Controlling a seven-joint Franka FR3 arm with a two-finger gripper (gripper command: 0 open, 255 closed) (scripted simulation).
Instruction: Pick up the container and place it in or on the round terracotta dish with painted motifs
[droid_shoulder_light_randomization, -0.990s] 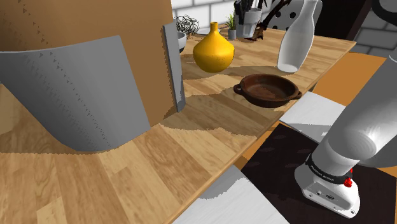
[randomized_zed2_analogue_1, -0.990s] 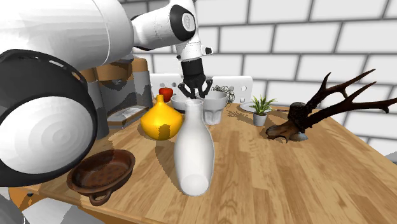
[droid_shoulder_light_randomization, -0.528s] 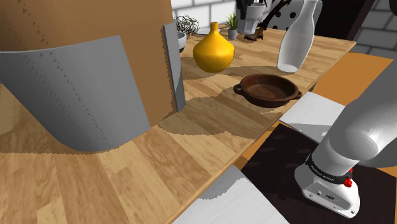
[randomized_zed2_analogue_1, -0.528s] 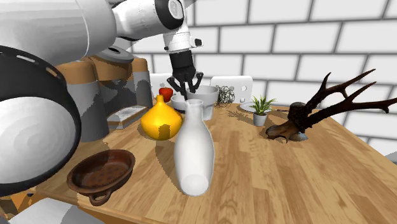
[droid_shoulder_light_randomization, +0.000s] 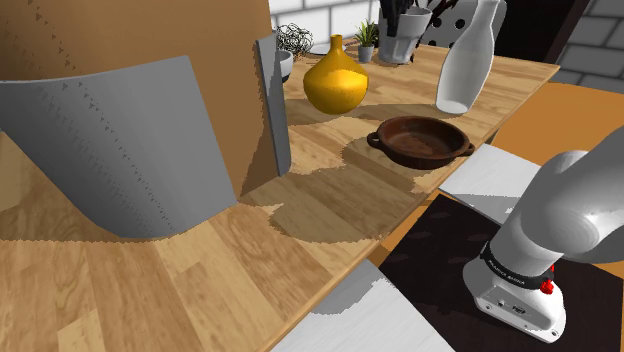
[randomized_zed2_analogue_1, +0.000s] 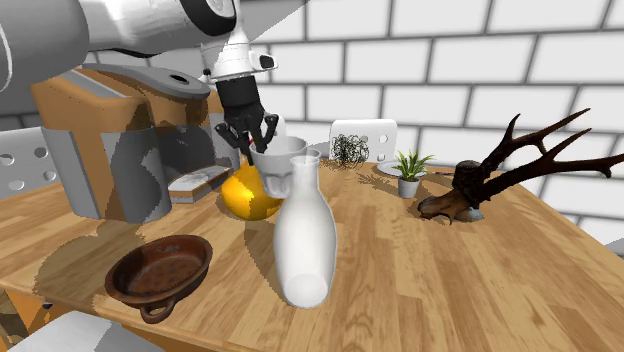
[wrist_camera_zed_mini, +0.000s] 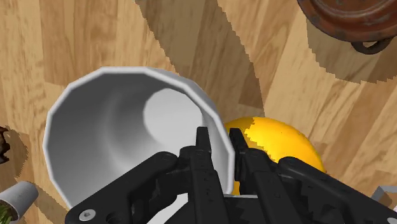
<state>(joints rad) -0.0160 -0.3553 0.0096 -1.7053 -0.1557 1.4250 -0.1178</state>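
The wooden table (droid_shoulder_light_randomization: 330, 200) carries all items. A tall wood-and-grey block (droid_shoulder_light_randomization: 130, 150) stands on it at the shoulder view's left. The white arm (randomized_zed2_analogue_1: 140, 25) reaches in from the second exterior view's upper left.

A white bottle (randomized_zed2_analogue_1: 305, 240) stands upright near the table's front edge in the second exterior view. A yellow gourd-shaped vase (randomized_zed2_analogue_1: 245, 197) stands just behind it. The brown round dish (randomized_zed2_analogue_1: 160, 268), with two small handles, sits empty near the table edge, apart from the vase.

The container, a white-grey cup (wrist_camera_zed_mini: 121, 127), hangs clear of the table, close beside the neck of the vase and well apart from the dish. The gripper (wrist_camera_zed_mini: 219, 137) is clamped on the cup's rim: one finger inside the wall, the other outside.
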